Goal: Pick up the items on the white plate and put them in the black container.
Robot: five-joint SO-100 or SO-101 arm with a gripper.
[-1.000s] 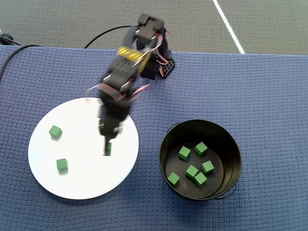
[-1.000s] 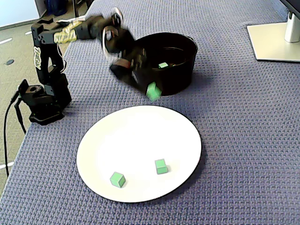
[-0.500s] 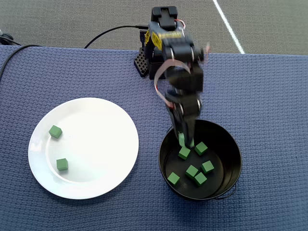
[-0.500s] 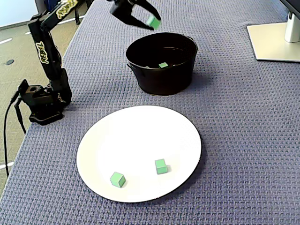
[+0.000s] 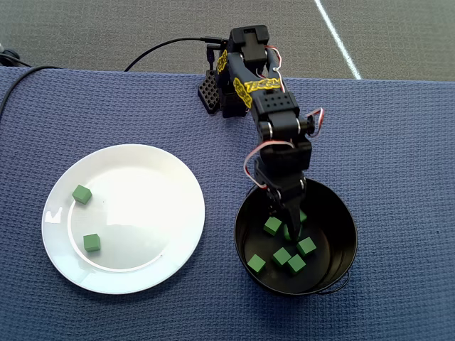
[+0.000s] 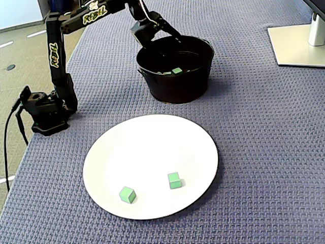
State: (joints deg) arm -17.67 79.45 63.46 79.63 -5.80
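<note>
Green cubes (image 5: 282, 256) in black container (image 5: 341, 217), beneath jaws (image 5: 288, 226)

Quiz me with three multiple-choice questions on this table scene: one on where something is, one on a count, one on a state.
1. Where is the end effector?
A. Over the white plate
B. Reaching into the black pot
C. Resting on the blue cloth

2. How many green cubes lie on the white plate?
A. Two
B. Four
C. None

3. What state is the black pot in?
A. Tipped over
B. Upright and empty
C. Upright with green cubes inside

Answers:
1. B: the overhead view shows its fingers inside the pot's rim.
2. A: one cube and another sit near the plate's left edge in the overhead view.
3. C: it stands upright with several cubes on its floor.
</note>
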